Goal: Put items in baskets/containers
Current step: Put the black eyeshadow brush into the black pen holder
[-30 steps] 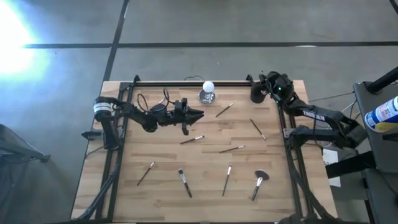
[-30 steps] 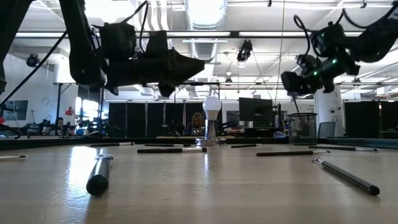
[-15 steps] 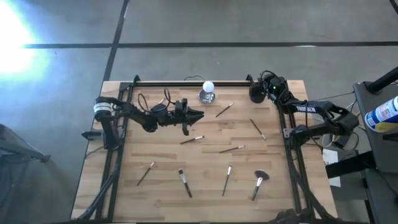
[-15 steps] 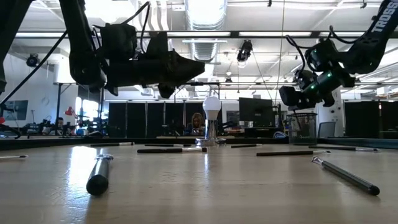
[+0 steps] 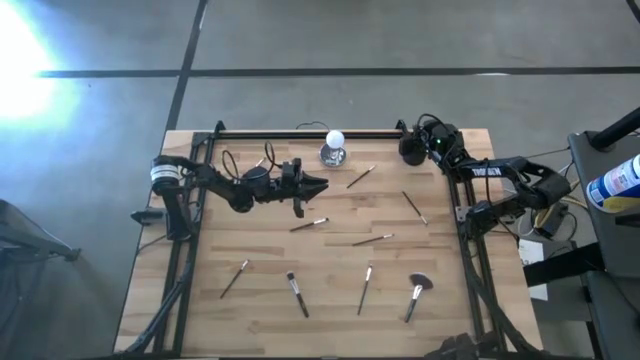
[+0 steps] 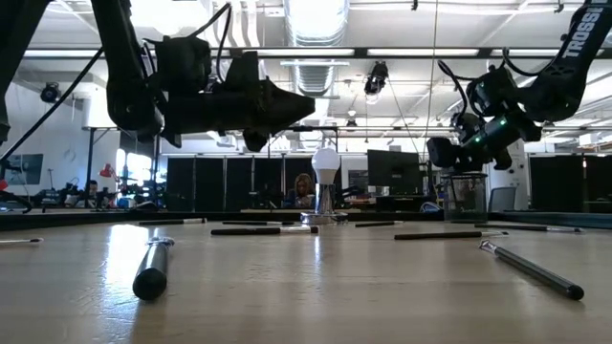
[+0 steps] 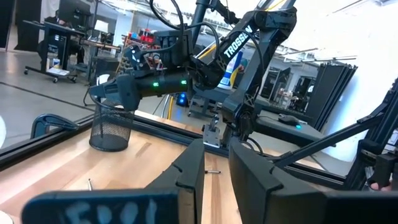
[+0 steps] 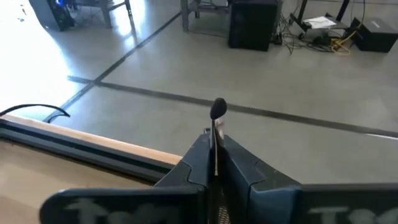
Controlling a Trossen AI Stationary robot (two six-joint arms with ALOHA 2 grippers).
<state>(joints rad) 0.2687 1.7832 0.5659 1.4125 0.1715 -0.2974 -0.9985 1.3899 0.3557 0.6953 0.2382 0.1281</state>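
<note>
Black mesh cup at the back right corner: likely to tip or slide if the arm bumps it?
The black mesh cup looks light: see-through wire walls, so a nudge would probably slide it on the smooth wooden table. It stands taller than wide, so a high bump from the right gripper above could tip it.

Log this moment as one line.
right gripper: shut on brush, above cup | left gripper: hovering mid-table | brushes on table: ten

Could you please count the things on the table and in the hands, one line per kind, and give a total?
Brushes lying on the table: 10
Brush held in the right hand: 1
Black cup: 1
Silver object with white ball: 1
Total: 13
</note>
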